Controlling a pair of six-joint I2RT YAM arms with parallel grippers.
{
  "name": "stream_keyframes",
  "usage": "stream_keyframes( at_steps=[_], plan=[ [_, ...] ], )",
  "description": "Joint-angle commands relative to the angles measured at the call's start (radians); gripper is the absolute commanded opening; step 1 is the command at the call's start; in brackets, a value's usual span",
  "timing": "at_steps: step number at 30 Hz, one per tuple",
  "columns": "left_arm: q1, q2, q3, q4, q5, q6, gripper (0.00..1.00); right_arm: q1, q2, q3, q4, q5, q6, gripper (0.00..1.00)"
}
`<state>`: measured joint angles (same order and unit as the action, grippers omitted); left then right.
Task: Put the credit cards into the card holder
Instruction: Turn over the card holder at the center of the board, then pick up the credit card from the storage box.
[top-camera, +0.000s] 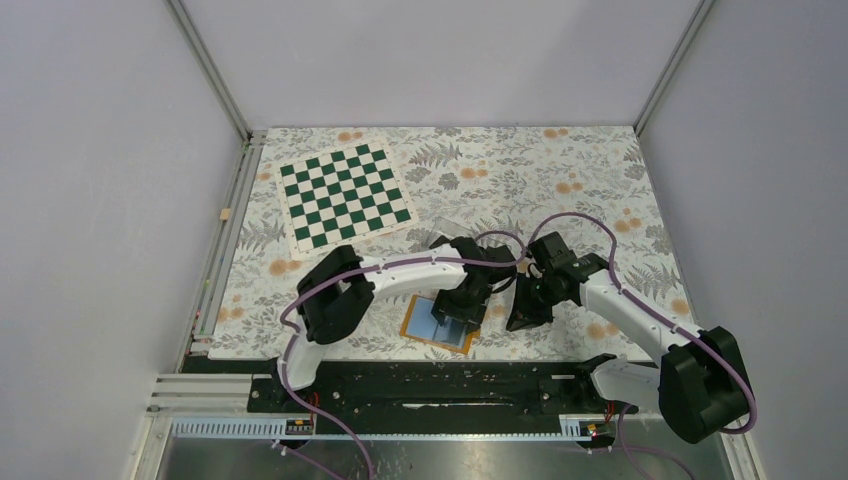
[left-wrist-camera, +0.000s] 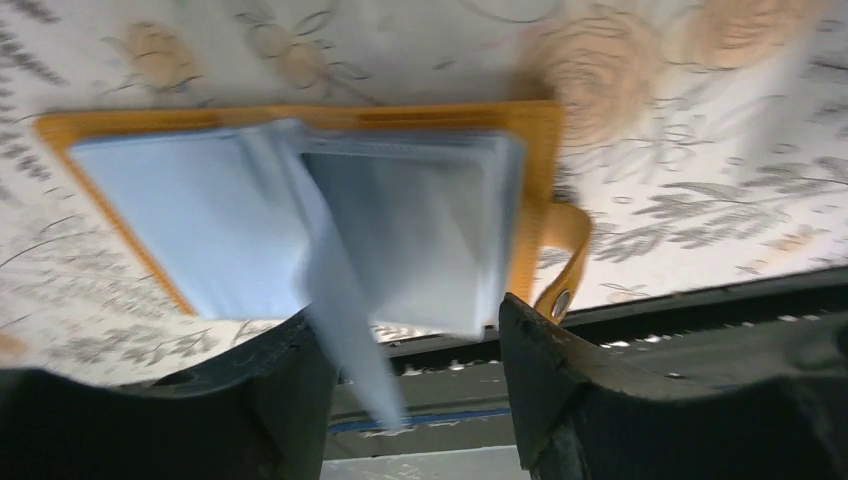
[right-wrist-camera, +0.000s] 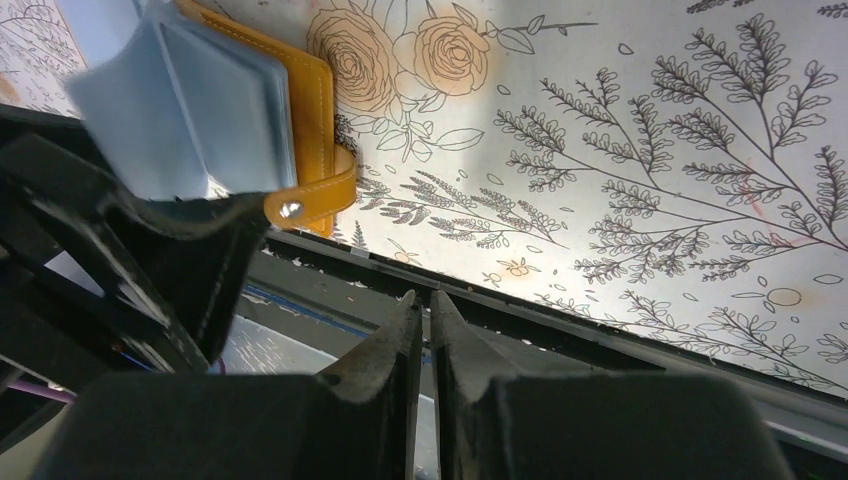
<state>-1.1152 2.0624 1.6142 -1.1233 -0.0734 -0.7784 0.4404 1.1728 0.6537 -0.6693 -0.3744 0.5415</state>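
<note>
The card holder looks like orange leather w/ stitched edges, smooth & a bit shiny. Its light blue pockets look like thin soft plastic, maybe cloth, the pic is blurry. The snap button is shiny metal. The table cover is matt w/ printed flowers. The right gripper is black matt plastic, rough.

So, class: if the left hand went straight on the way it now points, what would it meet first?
Probably the light blue pocket leaf of the orange folding wallet, which hangs between the left hand's spread fingers; the blur leaves depth unsure.
</note>
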Motion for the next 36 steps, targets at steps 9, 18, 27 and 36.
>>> stream_keyframes(
  at_steps=[9,18,27,36],
  plan=[
    [0.013,-0.139,-0.188,0.466,0.361,-0.085,0.59,-0.024,-0.008,0.051,-0.040,0.023,-0.037,0.15],
    [0.174,-0.384,-0.516,1.002,0.547,-0.191,0.59,-0.052,0.011,0.149,-0.050,0.031,-0.052,0.38],
    [0.460,-0.409,-0.545,1.276,0.719,-0.263,0.54,-0.130,0.198,0.346,-0.024,-0.031,-0.065,0.66],
    [0.470,-0.032,0.019,0.621,0.647,0.028,0.31,-0.150,0.464,0.527,-0.052,0.007,-0.079,0.54]
  ],
)
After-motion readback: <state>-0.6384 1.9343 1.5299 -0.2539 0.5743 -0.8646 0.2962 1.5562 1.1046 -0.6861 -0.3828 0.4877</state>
